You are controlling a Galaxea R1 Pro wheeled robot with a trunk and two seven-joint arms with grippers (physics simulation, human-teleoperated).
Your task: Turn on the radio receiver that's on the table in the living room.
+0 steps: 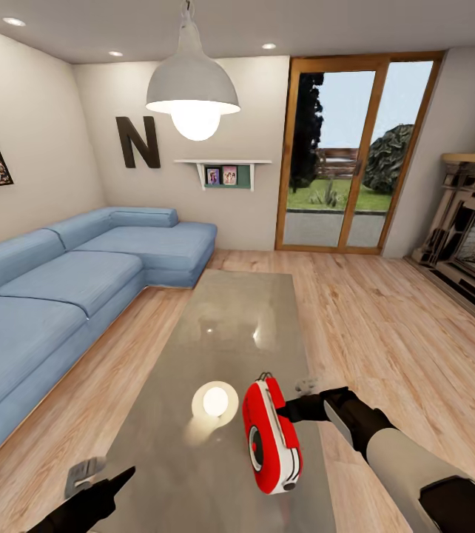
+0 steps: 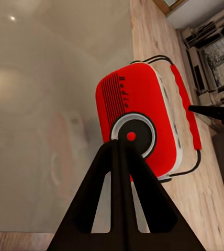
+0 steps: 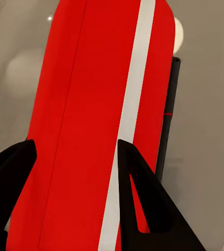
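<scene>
I stand in the living room, blue sofa (image 1: pixel 67 289) at left, glass doors (image 1: pixel 352 159) far ahead; the glossy surface (image 1: pixel 230 333) runs long before me. My right fingers (image 1: pixel 291 409) clamp the radio receiver (image 1: pixel 269 437) upright over its near right part. My left fingers (image 2: pixel 121 157), pressed together, aim at the dial (image 2: pixel 133 135); I should push squarely on its red centre while the right braces

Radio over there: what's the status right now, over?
Right gripper shut on radio, above the table. Left gripper shut, tips still short of the dial. Nothing in the way.
</scene>
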